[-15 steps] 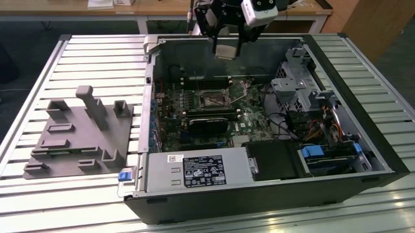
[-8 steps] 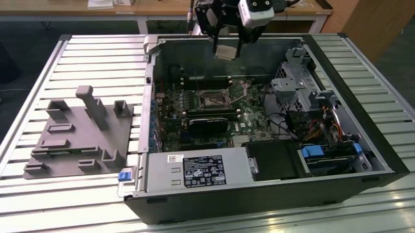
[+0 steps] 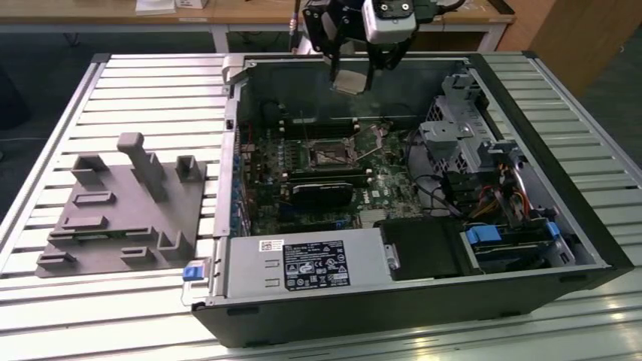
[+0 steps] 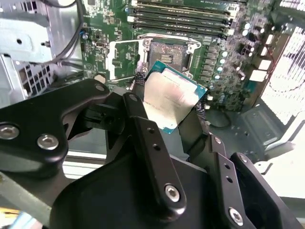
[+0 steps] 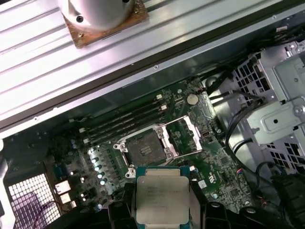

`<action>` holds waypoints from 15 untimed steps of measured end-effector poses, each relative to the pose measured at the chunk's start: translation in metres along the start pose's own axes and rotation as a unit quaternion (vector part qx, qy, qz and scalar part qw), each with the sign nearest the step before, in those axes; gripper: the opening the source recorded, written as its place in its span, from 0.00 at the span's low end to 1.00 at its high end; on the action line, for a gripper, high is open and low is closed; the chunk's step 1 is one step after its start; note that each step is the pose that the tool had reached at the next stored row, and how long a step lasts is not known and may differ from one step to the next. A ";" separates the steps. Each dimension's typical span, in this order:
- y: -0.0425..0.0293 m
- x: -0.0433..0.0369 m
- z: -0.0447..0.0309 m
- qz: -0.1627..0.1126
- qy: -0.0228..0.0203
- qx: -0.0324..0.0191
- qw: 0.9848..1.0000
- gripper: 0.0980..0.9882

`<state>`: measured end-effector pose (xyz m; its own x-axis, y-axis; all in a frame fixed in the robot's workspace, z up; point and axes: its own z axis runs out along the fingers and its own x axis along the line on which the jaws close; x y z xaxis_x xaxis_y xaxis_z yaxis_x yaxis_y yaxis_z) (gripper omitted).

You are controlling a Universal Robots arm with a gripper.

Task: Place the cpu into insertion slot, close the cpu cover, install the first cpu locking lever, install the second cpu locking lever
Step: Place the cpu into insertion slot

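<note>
The gripper [image 3: 350,75] is clamped on two opposite edges of the chip [image 4: 174,95] and holds it in the air over the open computer case [image 3: 422,308]. The empty socket [image 5: 145,148] lies below the gripper, with its cover [image 5: 196,135] folded open beside it. I judge the chip to be light and stiff, with a smooth metal top and a delicate underside, so the bare edges are the right place to hold it, with only a modest squeeze.

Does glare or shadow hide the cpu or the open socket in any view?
Second wrist view: a pale sheen on the cpu, white washout past the motherboard; socket readable. First wrist view: cpu and socket evenly lit, slatted table bright. Exterior view: case interior dim, socket dark.
</note>
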<state>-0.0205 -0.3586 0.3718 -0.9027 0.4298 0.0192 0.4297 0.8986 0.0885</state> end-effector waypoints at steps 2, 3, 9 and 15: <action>0.0000 0.0000 0.0003 0.014 -0.001 0.000 1.000 0.49; 0.0000 0.0000 0.0004 0.020 -0.002 0.000 1.000 0.49; -0.0002 0.0000 0.0010 0.060 -0.005 -0.001 0.998 0.49; -0.0003 0.0002 0.0016 0.098 -0.009 -0.002 0.995 0.49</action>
<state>-0.0207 -0.3587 0.3702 -0.8013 0.5980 0.0191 0.5971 0.7973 0.0884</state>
